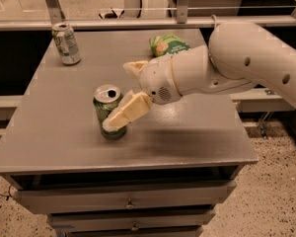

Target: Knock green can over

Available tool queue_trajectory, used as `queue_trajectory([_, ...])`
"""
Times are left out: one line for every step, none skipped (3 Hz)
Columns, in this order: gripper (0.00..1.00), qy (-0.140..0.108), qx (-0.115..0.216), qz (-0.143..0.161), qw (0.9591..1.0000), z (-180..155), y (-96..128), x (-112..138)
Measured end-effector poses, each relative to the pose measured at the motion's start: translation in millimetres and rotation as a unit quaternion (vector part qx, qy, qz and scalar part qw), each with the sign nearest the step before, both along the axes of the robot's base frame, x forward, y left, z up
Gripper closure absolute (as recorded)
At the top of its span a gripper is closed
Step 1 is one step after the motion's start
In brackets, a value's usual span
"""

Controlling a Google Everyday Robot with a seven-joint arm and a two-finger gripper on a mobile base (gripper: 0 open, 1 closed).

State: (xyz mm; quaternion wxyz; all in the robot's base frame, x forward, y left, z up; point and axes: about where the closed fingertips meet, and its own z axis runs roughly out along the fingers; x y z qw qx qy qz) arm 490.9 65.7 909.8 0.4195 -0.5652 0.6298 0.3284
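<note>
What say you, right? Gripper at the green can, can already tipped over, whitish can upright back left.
One error: the camera view shows the green can standing upright, not tipped. The gripper is at it, and the whitish can is upright back left.

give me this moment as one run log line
gripper: open, at green can, one finger across its front | green can: upright, not yet knocked over
</note>
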Motion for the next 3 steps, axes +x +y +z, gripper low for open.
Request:
queue_trajectory([0.00, 0.004, 0.014, -0.004, 0.9999, -6.1, 13.1, 6.0])
queue_trajectory([0.00, -0.008, 0.020, -0.016, 0.9996, -2.5, 15.1, 24.0])
queue_trajectory([0.00, -0.030, 0.016, -0.032, 0.9989, 5.1, 12.0, 55.9])
